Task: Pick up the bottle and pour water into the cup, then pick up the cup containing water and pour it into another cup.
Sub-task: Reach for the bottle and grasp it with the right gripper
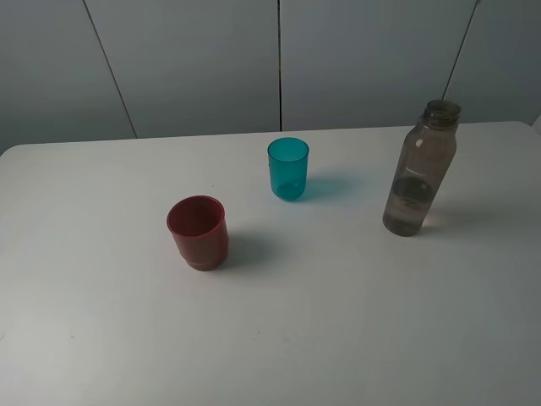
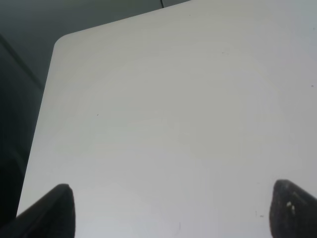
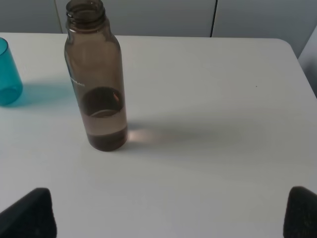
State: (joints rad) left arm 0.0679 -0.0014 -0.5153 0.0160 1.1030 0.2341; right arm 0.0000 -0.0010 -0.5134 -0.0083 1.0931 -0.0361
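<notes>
Both grippers have their fingers wide apart, holding nothing, and only the dark fingertips show. The left gripper (image 2: pixel 176 218) is over the bare white table (image 2: pixel 148 124). The right gripper (image 3: pixel 168 218) faces the bottle (image 3: pixel 96 79). Nearest on the table, left of centre, a squat, opaque red cup (image 1: pixel 197 233) stands mouth up. Farther back on the right, the tall, smoky translucent bottle stands upright, open neck up, with water low inside. Farthest, mid-table, stands a smooth translucent teal cup (image 1: pixel 288 169), well apart from both.

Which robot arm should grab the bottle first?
The right. The open right gripper faces the bottle, which stands on that side; the left gripper sees only table.
</notes>
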